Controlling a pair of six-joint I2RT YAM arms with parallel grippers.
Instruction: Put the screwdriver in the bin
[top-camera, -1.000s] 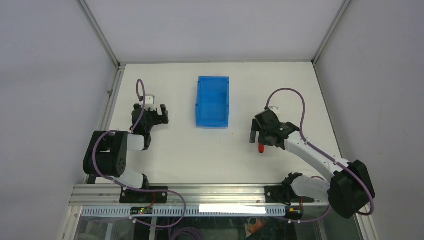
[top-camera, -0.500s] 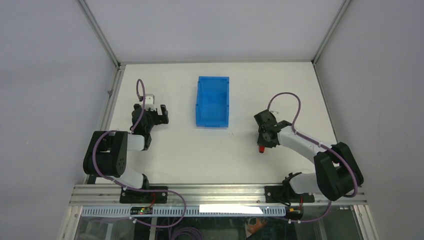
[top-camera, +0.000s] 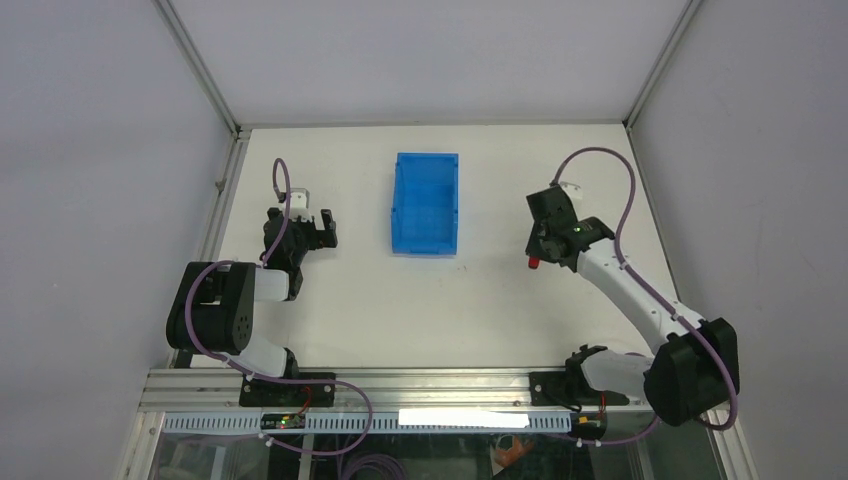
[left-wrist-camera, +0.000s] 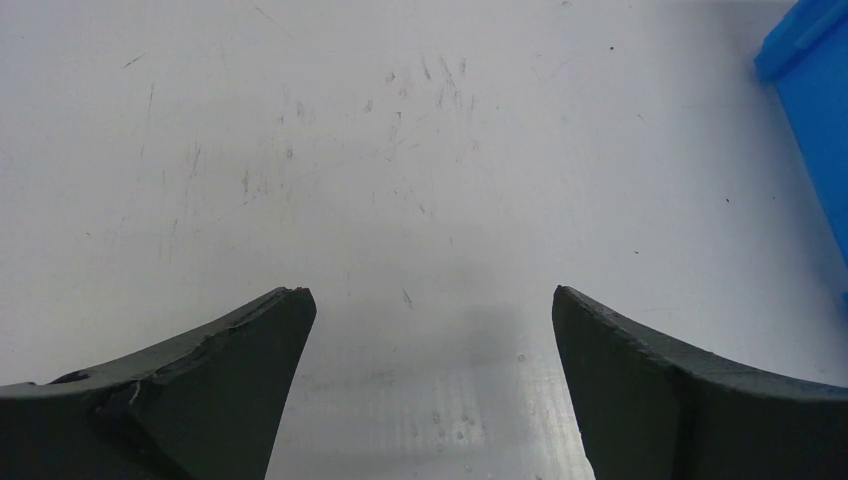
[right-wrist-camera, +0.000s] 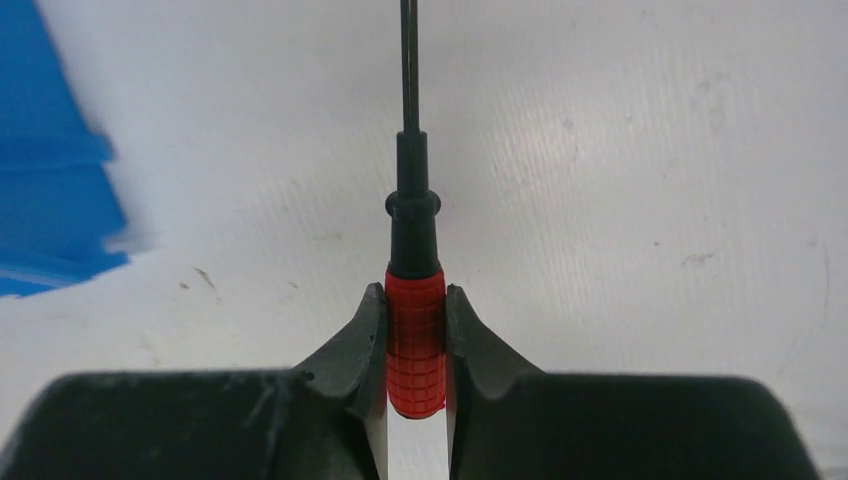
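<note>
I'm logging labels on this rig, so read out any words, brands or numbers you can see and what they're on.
No readable text anywhere.
screwdriver: red handle has a moulded grid only, no lettering.
bin: plain blue walls.
white strip near the top view's bottom edge: washed out by glare, unreadable.

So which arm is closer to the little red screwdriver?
Right. The right gripper is clamped on the screwdriver by its red handle, off the bin's right side. The left gripper sits open beyond the bin's other side.
</note>
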